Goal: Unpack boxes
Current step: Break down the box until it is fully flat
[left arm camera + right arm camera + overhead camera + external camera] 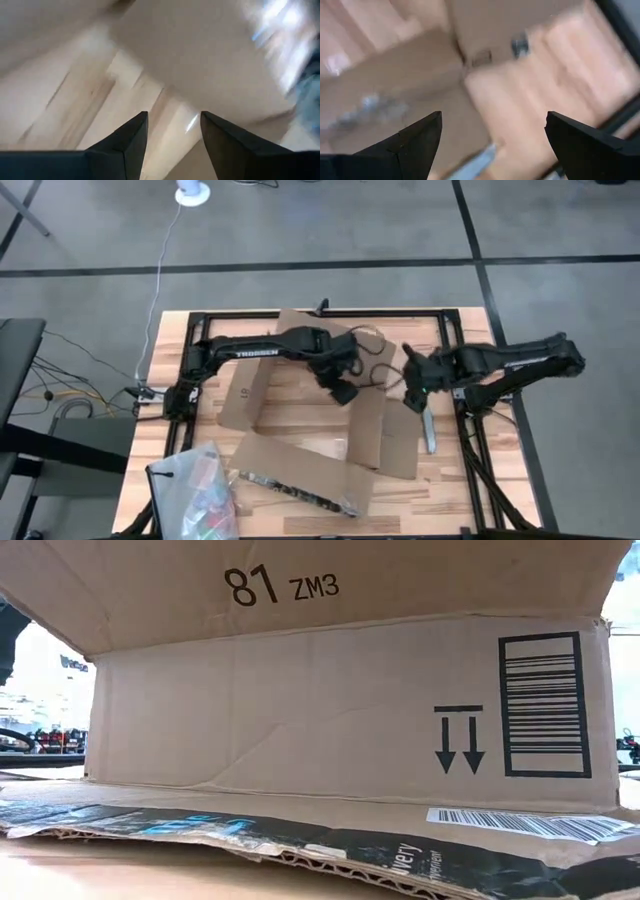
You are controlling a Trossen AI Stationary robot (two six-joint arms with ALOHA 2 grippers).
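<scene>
High view: left gripper (343, 391) over opened cardboard box (300, 470) at table (460, 490) centre, fingers slightly parted, empty. Right gripper (415, 395) above box's right flap, fingers spread wide, empty. Box contents not visible. Plastic bag (195, 490) at front-left corner, contents indistinct.

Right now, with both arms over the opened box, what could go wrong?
The brown corrugated cardboard box stands open; the left gripper, open, hangs inside it and could snag a flap. The right gripper, open, is close by, so the arms might collide. The clear plastic bag sits at the table's edge.
</scene>
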